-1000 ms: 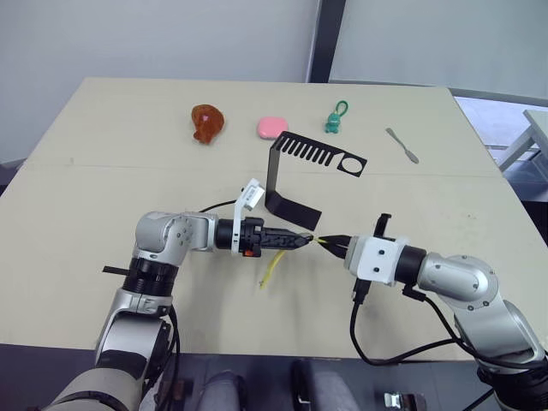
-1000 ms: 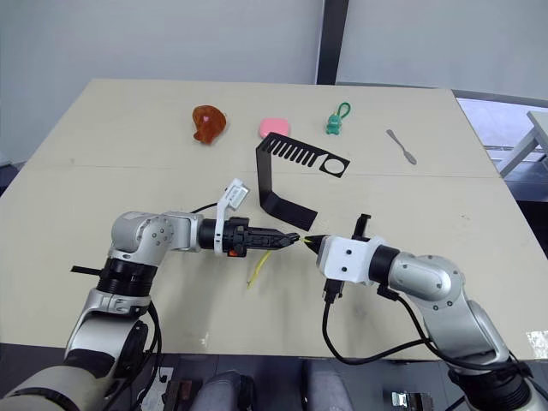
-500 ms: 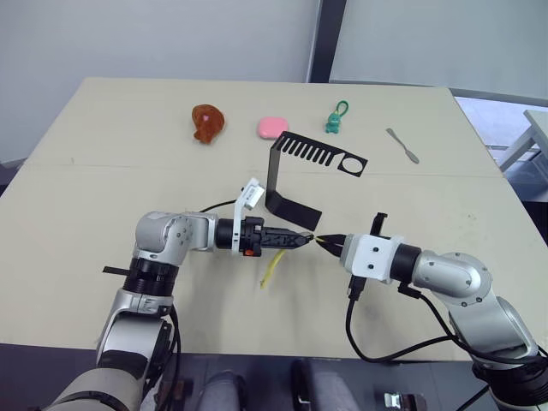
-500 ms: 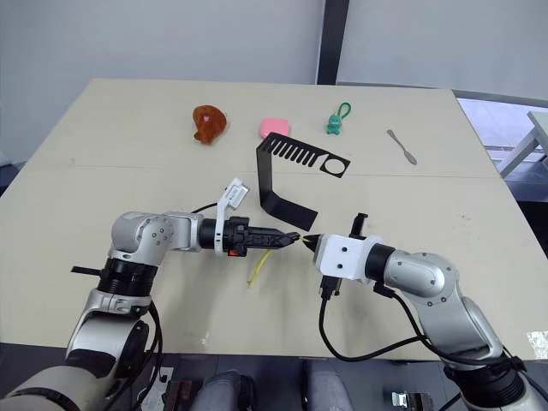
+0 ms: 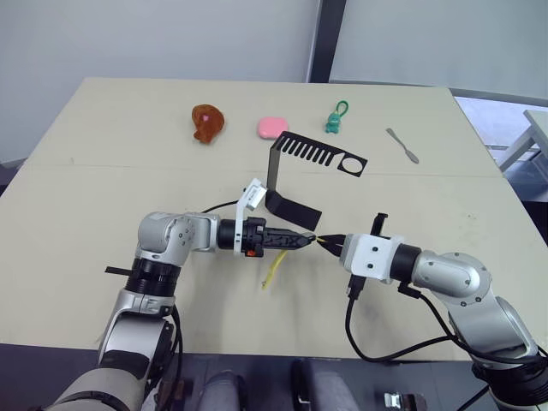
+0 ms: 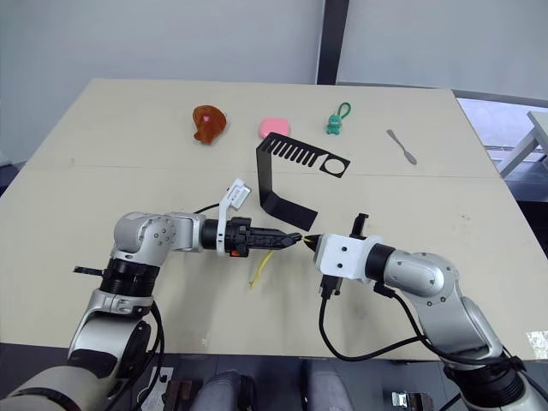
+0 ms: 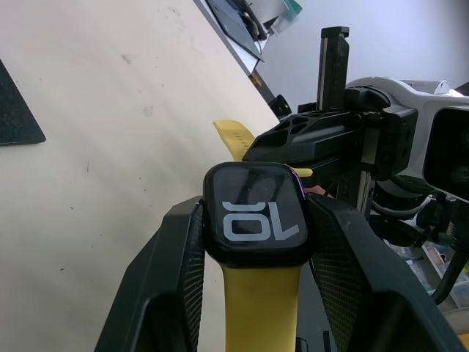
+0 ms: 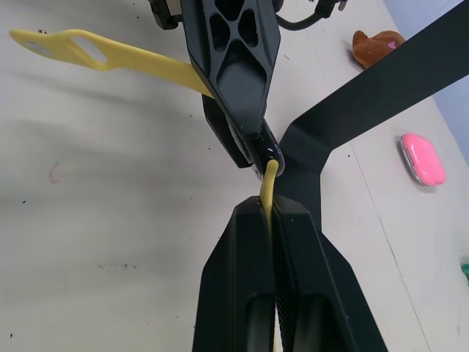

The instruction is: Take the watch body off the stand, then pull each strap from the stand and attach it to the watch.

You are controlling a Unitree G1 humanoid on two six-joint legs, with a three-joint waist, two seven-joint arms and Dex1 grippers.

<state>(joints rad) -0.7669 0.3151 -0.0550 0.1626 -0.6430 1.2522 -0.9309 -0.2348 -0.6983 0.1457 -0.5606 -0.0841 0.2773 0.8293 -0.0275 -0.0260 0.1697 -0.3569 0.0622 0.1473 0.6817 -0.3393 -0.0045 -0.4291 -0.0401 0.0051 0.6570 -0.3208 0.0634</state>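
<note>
My left gripper (image 5: 298, 241) is shut on the watch body (image 7: 255, 213), a dark rounded-square case with a pale "10" on its screen. One yellow strap (image 5: 272, 270) is fixed to the case and hangs clear of the table; its holed end (image 8: 80, 50) shows in the right wrist view. My right gripper (image 5: 330, 245) is shut on the second yellow strap (image 8: 270, 183), whose free end meets the edge of the watch body at the left fingertips. The black stand (image 5: 288, 175) sits just behind both grippers, with nothing on its slotted arm.
Along the far side of the table lie a brown-orange object (image 5: 206, 122), a pink object (image 5: 271, 127), a green keyring figure (image 5: 335, 120) and a grey spatula (image 5: 402, 145). The stand's foot (image 5: 293, 209) is close behind the grippers.
My right gripper has edged slightly left toward the left gripper, with the strap's end still at the watch body. The left arm has barely shifted.
</note>
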